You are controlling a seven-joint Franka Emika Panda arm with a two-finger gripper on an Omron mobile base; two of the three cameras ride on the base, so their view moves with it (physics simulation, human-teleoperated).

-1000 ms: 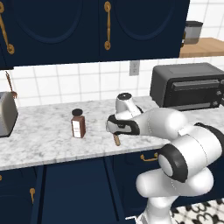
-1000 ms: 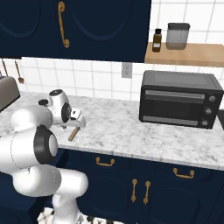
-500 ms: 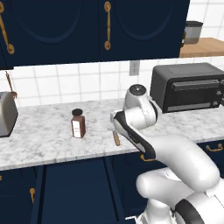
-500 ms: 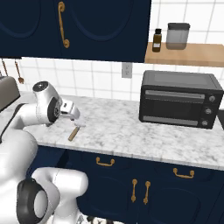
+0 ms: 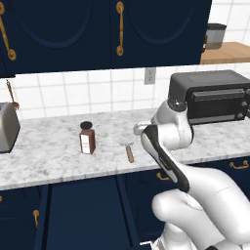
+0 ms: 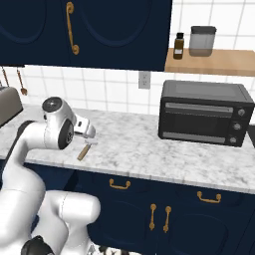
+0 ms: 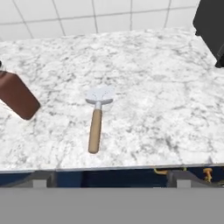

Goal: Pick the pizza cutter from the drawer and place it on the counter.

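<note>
The pizza cutter (image 5: 129, 150) (image 6: 84, 149) (image 7: 96, 119) lies flat on the marbled counter (image 5: 49, 154) (image 6: 149, 152) (image 7: 153, 87), near its front edge. Its tan handle points toward the edge and its silvery wheel toward the wall. My gripper (image 5: 140, 129) (image 6: 87, 129) (image 7: 109, 179) hovers above and just in front of it, open, with nothing between the fingers (image 7: 41, 178). A navy drawer front with a curved brass pull (image 6: 119, 185) sits under the counter, flush with the cabinets.
A brown bottle with a black cap (image 5: 87, 138) (image 7: 17, 98) stands left of the cutter. A black toaster oven (image 5: 215, 95) (image 6: 204, 112) fills the right end of the counter and a toaster (image 5: 7, 127) the left. A wooden shelf (image 6: 214, 61) holds jars.
The gripper, which was down at the cutter's handle a second ago, has risen and drawn back from it. The cutter stays lying on the counter.
</note>
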